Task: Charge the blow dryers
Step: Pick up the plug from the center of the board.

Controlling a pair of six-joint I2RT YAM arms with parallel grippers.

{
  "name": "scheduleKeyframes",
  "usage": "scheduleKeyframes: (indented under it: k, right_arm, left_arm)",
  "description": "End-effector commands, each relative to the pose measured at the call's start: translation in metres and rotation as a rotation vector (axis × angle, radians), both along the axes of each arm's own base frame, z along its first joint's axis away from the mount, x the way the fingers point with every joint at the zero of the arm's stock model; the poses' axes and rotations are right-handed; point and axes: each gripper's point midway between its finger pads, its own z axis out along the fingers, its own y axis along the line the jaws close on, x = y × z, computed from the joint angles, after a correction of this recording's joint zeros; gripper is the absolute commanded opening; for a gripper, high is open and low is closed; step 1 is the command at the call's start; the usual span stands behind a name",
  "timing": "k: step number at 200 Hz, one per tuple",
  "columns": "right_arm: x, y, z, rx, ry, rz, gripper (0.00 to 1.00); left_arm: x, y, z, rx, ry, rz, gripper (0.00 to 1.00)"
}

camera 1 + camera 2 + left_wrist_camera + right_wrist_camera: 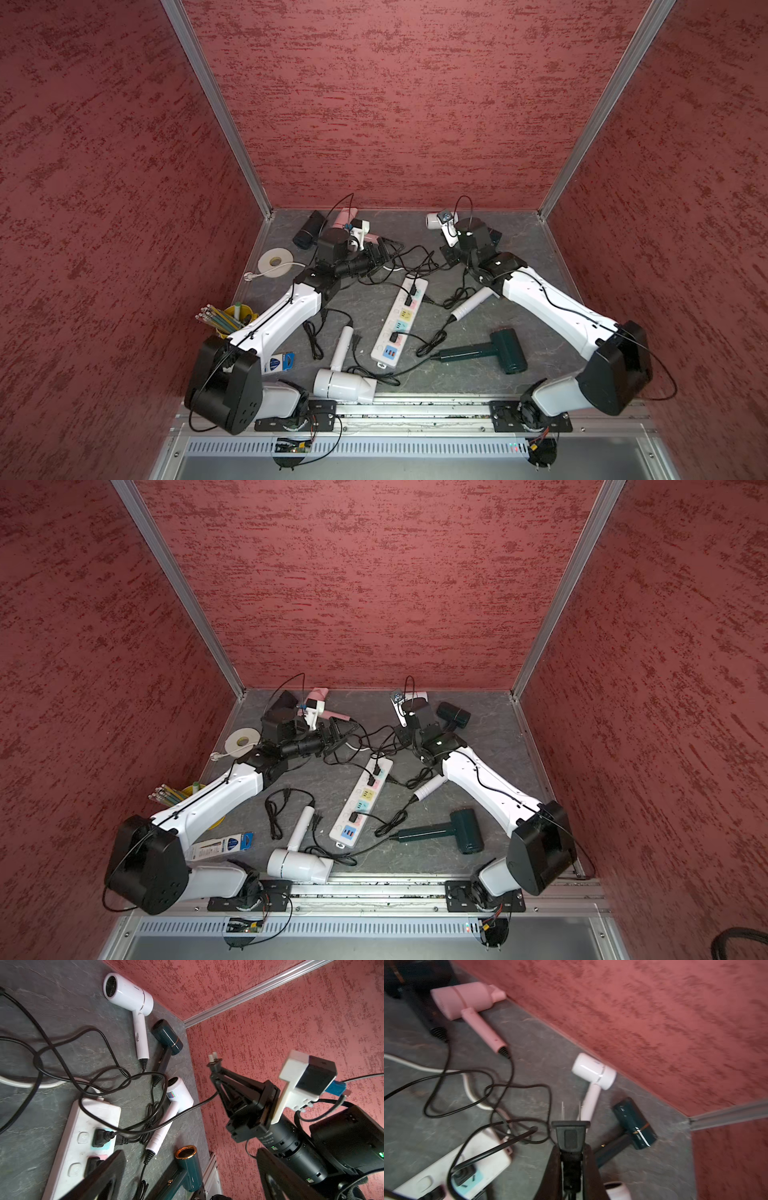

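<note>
My right gripper is shut on a black two-pronged plug, held above the far end of the white power strip. The left wrist view shows that plug raised, its cord trailing into the tangle. My left gripper stands wide open and empty beside the right gripper. Blow dryers lie around the strip: a white one in front, a dark green one, a white one, a pink one, a black one, a white one and a navy one at the back.
A roll of white tape lies at the left. A yellow cup of pencils and a blue packet sit under my left arm. Black cords tangle over the strip's far end. Red walls close in three sides.
</note>
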Motion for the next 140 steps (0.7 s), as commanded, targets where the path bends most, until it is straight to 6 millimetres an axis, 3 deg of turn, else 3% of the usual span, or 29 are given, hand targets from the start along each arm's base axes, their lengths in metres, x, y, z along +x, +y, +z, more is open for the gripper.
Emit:
scheduleKeyframes:
  k: [1,22,33,56,73,78,117,140]
  right_arm:
    - [-0.003,-0.024,0.034,-0.005,-0.105,-0.088,0.00]
    - [-0.014,-0.010,0.005,0.045,-0.041,-0.004,0.00]
    - [-0.014,-0.008,0.000,0.071,-0.036,-0.001,0.00]
    - [-0.006,0.007,0.020,0.139,-0.044,0.033,0.00]
    - [0.009,0.007,0.038,0.147,-0.058,-0.003,0.00]
    - [0.019,0.007,0.036,0.140,-0.046,-0.020,0.00]
    - [0.077,-0.032,0.058,0.132,-0.062,-0.198,0.00]
    - [0.108,-0.076,0.071,0.139,-0.079,-0.342,0.00]
  left_arm:
    - [-0.001,0.012,-0.008,0.035,-0.011,0.023,1.00]
    - [-0.003,0.019,-0.015,0.070,-0.010,0.042,1.00]
    - [-0.004,0.021,-0.021,0.082,-0.006,0.047,1.00]
    - [-0.002,0.023,-0.030,0.094,0.009,0.049,1.00]
    - [-0.001,0.024,-0.034,0.102,0.012,0.050,1.00]
    - [-0.002,0.024,-0.035,0.106,0.010,0.052,1.00]
    - [-0.002,0.033,-0.041,0.131,0.002,0.078,1.00]
    - [-0.002,0.036,-0.042,0.135,0.001,0.082,1.00]
